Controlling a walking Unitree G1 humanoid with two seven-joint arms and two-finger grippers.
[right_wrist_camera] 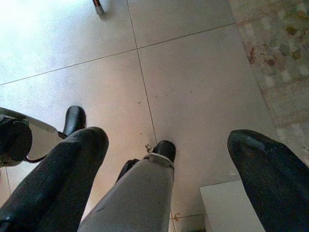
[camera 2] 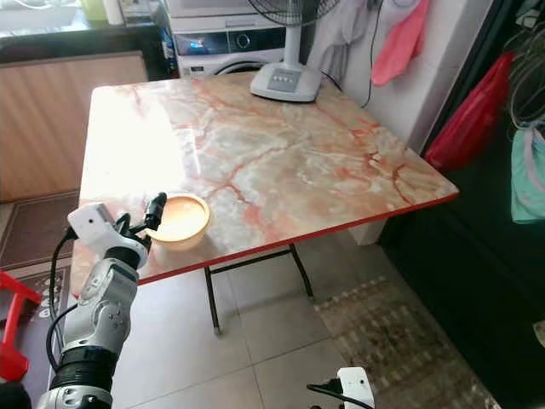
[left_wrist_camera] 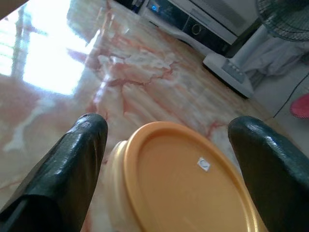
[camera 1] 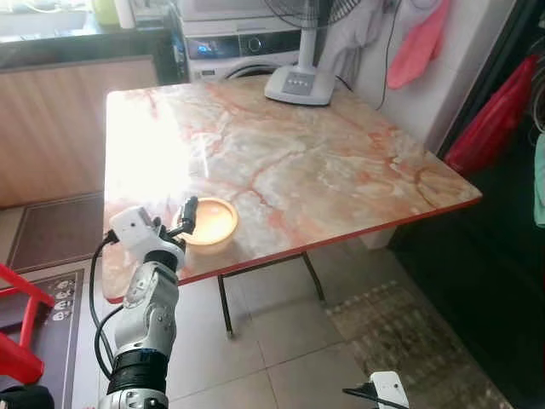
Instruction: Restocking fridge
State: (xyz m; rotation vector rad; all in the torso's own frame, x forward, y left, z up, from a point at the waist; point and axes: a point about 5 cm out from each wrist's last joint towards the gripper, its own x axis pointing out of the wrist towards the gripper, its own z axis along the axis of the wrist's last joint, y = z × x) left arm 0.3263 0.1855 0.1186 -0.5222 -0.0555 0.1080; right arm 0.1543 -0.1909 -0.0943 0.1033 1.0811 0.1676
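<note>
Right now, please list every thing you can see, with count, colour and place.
container: 1, pale yellow with orange lid, near front edge of table
table: 1, marble-pattern top, red edge
fan: 1, white base, far side of table
washing machine: 1, white, behind table
red bag: 1, hanging at right
pink cloth: 1, on wall
red stool: 1, floor at left
left gripper: open, fingers either side of container
right gripper: open, above floor

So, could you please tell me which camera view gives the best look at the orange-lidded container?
The left wrist view: the container sits close up between the open left hand's fingers, lid sticker visible. Both eye views show it small, glared, near the table edge. The right wrist view faces floor tiles.
</note>
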